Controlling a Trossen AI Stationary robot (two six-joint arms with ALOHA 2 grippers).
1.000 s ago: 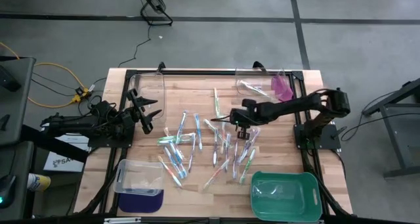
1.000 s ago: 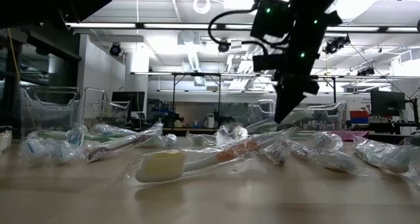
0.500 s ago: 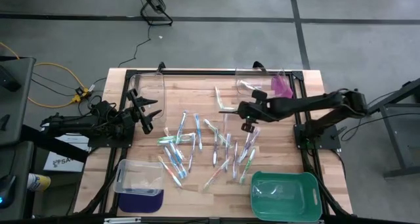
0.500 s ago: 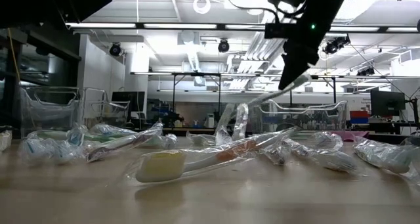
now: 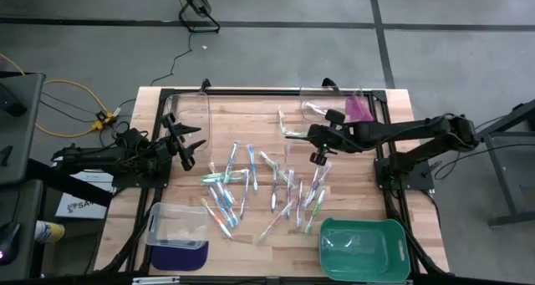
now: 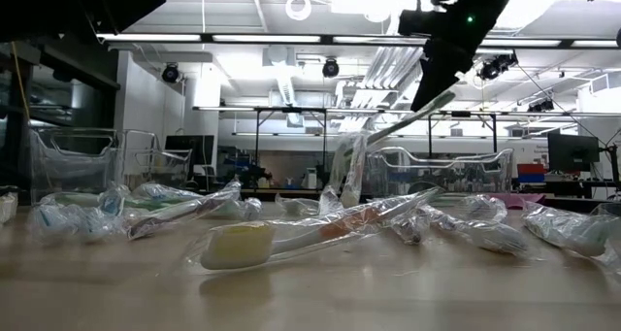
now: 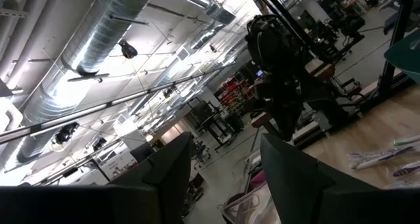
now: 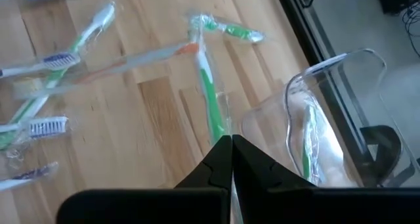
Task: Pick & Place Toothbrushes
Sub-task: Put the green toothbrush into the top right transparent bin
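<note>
Several wrapped toothbrushes (image 5: 267, 180) lie scattered on the middle of the wooden table. My right gripper (image 5: 308, 138) hangs above their far edge, shut on one green toothbrush (image 8: 205, 86) in a clear wrapper, seen also in the low view (image 6: 403, 122). My left gripper (image 5: 191, 147) waits open at the table's left side, its fingers (image 7: 170, 171) pointing up into the room, nothing between them. My right gripper pinches the green toothbrush's handle end (image 8: 216, 135) between its two shut fingers, through the wrapper. The fingers slant down from the table's right side and lie along the brush. The brush sticks out past the fingertips, lifted off the table, its wrapper's free end (image 6: 349, 171) drooping.
A clear bin (image 5: 330, 105) at the far right holds a green toothbrush (image 8: 306, 142). Another clear bin (image 5: 191, 109) stands at the far left, a third (image 5: 177, 225) near left. A green tray (image 5: 364, 247) sits at the near right corner.
My right gripper has risen and drawn back toward the table's right and far side, staying shut. The green toothbrush has come up off the table with it, lifted from lying flat to slanting in the air.
</note>
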